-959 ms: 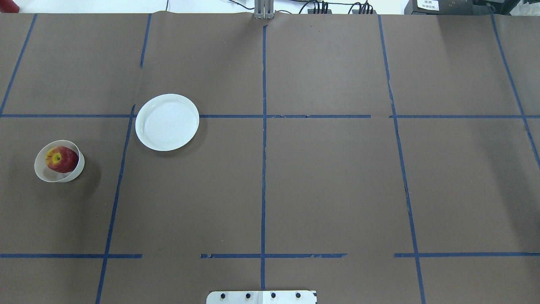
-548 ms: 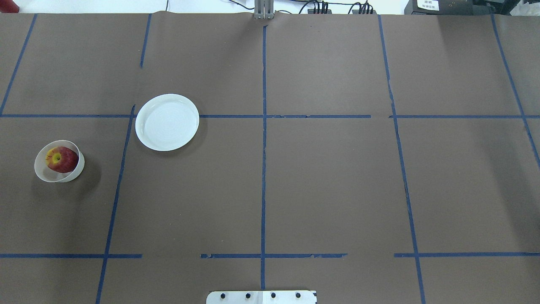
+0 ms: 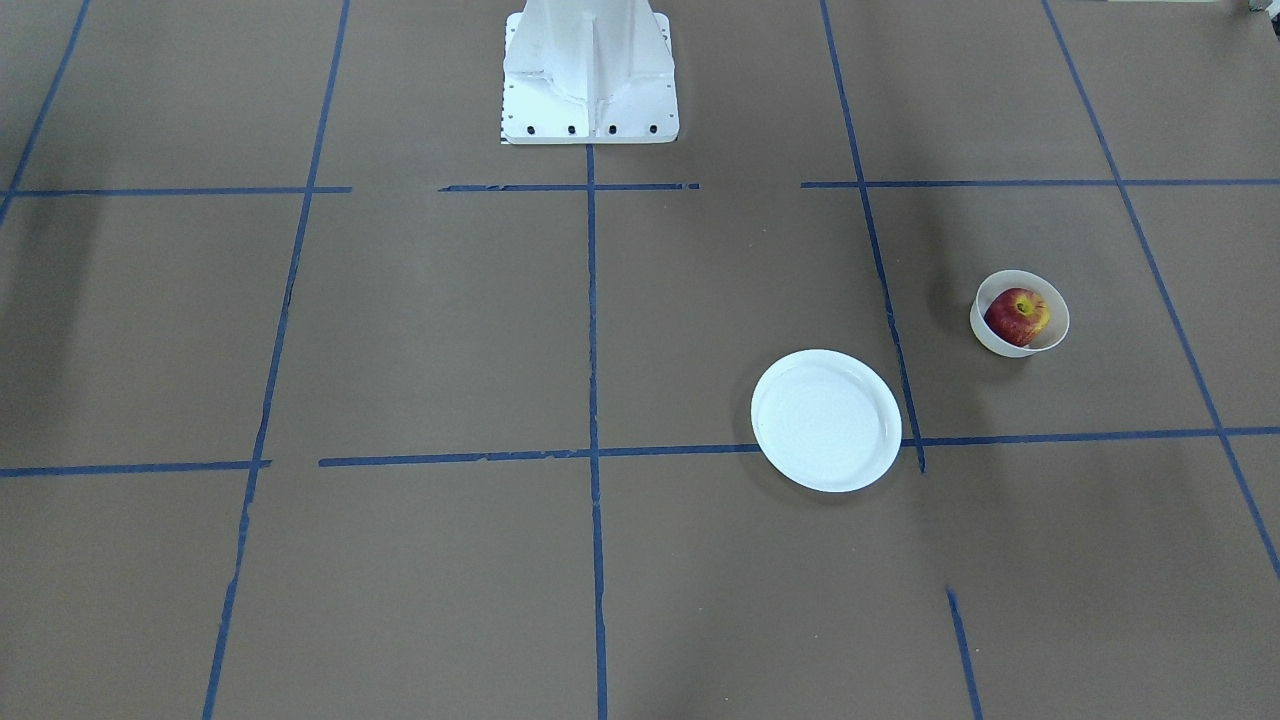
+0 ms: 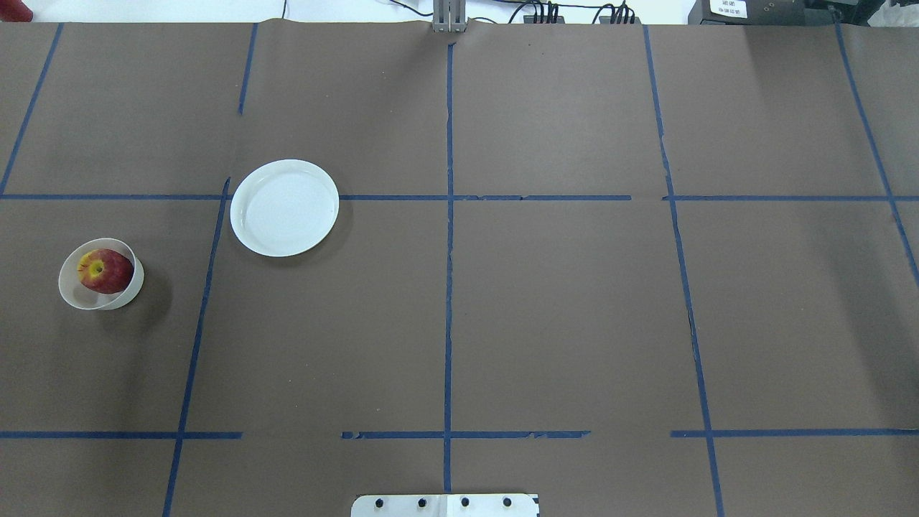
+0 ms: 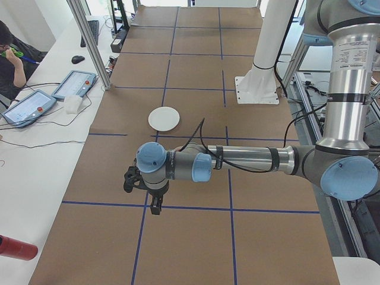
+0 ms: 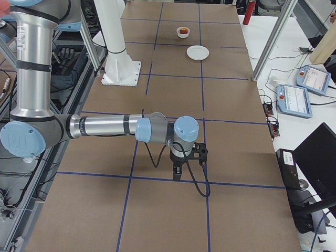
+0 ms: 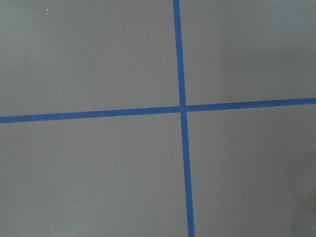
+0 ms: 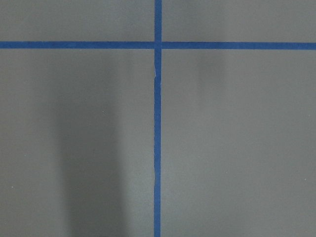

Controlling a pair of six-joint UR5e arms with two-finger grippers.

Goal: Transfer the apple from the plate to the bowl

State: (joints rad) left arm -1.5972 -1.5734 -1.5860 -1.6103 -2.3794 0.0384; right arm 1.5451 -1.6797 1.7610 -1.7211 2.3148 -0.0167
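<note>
Left end effector [image 5: 155,209] and right end effector [image 6: 176,175], grip impossible to tell, hang far from the bowl [image 4: 70,293], which already holds the apple [image 4: 105,271], off the nearby plate [image 4: 284,208], so the task looks done.

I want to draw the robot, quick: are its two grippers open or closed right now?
Left gripper: cannot be told; only a side view shows it.
Right gripper: cannot be told, same reason.

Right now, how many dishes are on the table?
2. The white plate lies empty on the left half of the table; the cream bowl stands further left, nearer the robot, holding the apple. None looks hidden.
</note>
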